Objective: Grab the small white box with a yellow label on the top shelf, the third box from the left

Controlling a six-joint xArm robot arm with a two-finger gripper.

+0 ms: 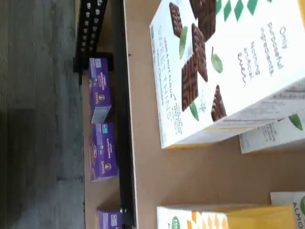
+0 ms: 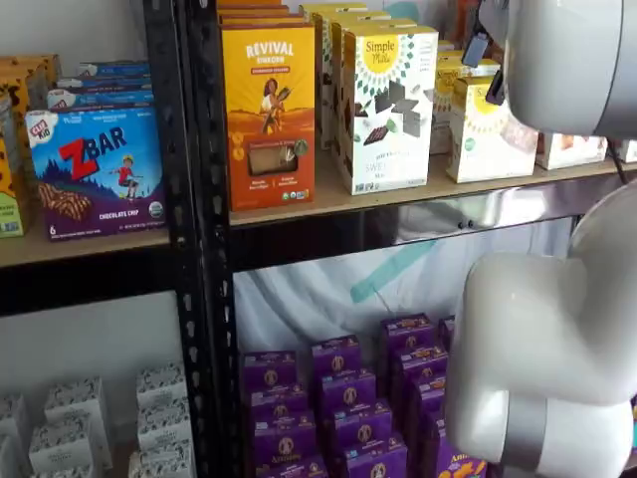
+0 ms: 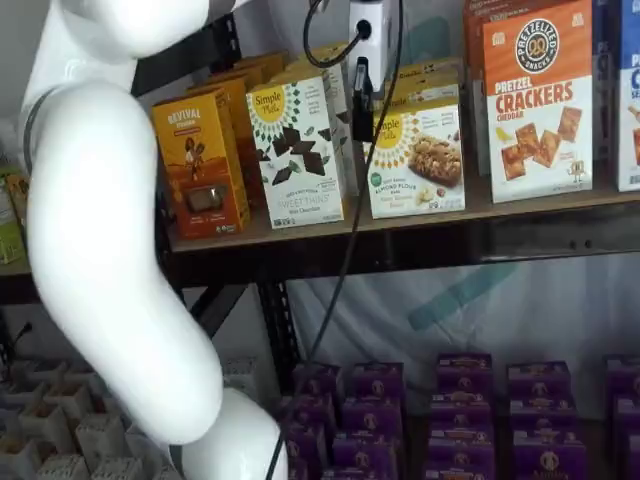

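Note:
The small white box (image 3: 418, 160), short, with a yellow sunburst logo and biscuit pictures, stands on the top shelf (image 3: 300, 232) to the right of a taller white box with chocolate squares (image 3: 297, 150). My gripper (image 3: 362, 95) hangs in front of the gap between these two boxes, level with their upper parts. In a shelf view the small white box (image 2: 488, 134) is partly covered by my arm, and the gripper (image 2: 487, 68) stands open with nothing in it. The wrist view looks down on the tall box (image 1: 224, 62), the small white box (image 1: 209, 219) and the tan shelf board (image 1: 190, 176).
An orange Revival box (image 3: 200, 165) stands left of the tall white box, and a Pretzel Crackers box (image 3: 540, 100) right of the small one. More boxes stand in rows behind. Purple boxes (image 3: 450, 420) fill the shelf below. My white arm (image 3: 100, 250) fills the foreground.

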